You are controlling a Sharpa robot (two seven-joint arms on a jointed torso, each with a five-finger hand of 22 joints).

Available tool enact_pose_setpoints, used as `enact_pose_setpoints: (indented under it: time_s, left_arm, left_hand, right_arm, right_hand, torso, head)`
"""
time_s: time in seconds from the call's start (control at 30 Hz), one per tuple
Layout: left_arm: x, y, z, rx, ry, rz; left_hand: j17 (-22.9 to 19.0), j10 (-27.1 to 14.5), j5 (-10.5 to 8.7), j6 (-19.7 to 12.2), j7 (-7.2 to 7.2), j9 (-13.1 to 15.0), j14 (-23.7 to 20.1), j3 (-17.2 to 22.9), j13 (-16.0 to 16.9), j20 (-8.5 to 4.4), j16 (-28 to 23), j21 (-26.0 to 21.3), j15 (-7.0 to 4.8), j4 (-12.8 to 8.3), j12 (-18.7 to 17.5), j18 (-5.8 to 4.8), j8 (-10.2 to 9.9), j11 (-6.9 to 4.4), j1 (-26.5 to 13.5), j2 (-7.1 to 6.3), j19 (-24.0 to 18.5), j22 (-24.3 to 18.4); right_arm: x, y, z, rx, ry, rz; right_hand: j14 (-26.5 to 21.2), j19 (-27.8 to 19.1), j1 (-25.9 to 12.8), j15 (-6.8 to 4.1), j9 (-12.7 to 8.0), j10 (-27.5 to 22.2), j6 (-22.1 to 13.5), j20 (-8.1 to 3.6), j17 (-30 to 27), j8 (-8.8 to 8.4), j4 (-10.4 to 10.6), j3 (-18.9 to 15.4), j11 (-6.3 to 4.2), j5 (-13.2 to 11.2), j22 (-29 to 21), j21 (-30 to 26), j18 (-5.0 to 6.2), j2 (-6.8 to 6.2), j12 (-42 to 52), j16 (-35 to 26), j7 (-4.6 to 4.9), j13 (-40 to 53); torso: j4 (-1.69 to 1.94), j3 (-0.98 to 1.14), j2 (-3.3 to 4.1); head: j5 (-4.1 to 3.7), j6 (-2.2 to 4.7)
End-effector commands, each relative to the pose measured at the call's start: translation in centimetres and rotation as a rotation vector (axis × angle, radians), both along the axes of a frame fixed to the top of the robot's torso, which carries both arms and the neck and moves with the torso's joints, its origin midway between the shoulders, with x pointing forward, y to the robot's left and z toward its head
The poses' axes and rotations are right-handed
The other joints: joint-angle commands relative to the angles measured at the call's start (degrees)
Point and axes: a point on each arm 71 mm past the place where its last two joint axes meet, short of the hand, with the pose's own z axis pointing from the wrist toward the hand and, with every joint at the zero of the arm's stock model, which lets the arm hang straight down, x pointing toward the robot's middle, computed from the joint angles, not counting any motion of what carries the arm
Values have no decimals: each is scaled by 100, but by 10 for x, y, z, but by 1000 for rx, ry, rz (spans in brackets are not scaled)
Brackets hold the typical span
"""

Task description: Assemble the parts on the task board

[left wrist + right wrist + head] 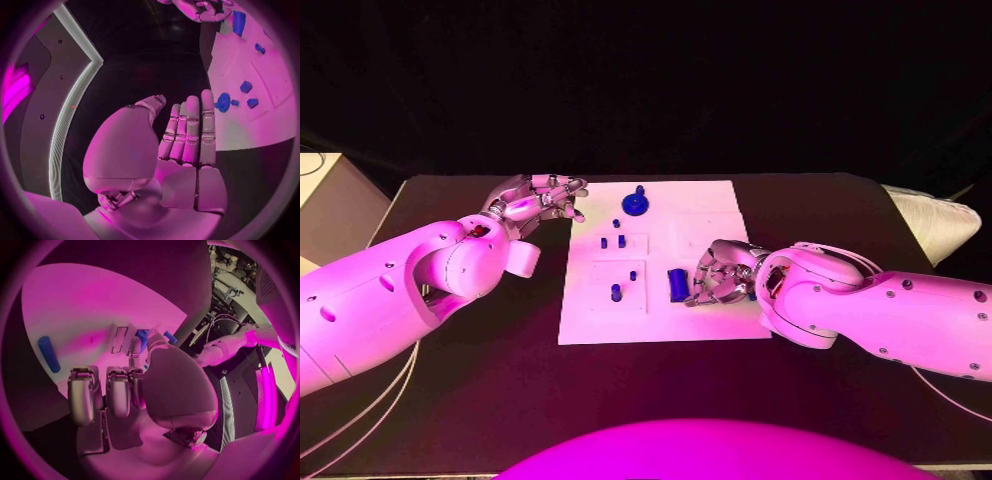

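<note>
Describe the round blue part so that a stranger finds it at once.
Start at the white task board in the middle of the black table. Look near its far edge, by the left hand. The round blue part is disc-shaped and widest; the other blue pieces are narrow.

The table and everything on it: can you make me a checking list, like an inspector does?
Surface: black table, white board in the middle.
Job's things: blue round part at the board's far edge; blue cylinder lying by the right hand; small blue parts standing in the board.
Clutter: nothing seen.
Hands: left hand off the board's far left corner, holding nothing; right hand over the board, fingers curled, grip unclear.
Cables: thin pale cables under the left arm.
Surroundings: dark backdrop.
</note>
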Motion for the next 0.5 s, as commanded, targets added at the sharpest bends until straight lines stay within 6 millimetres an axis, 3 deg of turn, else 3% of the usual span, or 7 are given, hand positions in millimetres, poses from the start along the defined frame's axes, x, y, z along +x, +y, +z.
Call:
enact_pose_setpoints:
  time_s: [0.03, 0.5]
  left_arm:
    - [0, -2, 1, -3, -5, -5]
    - [0, -2, 1, -2, -4, -8]
  left_hand:
    - [-6, -44, -29, 12, -4, 1, 18, 11, -6, 1, -38, -26, -6, 36, 24, 26, 28, -2, 53, 9, 41, -6]
    - [-6, -44, -29, 12, -4, 1, 18, 11, -6, 1, -38, -26, -6, 36, 24, 26, 28, -2, 53, 9, 41, -6]
  right_arm:
    - [1, 1, 1, 17, -23, -3]
    - [6, 5, -4, -19, -31, -7]
  right_hand:
    - [618, 548, -41, -23, -6, 600, 35, -24, 1510, 24, 6, 37, -39, 29, 1435, 25, -114, 69, 34, 24, -8, 1510]
    - [618, 549, -25, -35, -11, 600, 22, -32, 1510, 30, -13, 122, -54, 29, 1435, 25, -113, 191, 34, 24, -28, 1510]
  torso:
    - [5, -7, 0]
    - [4, -10, -5]
  head:
    - [-3, -2]
    - [6, -21]
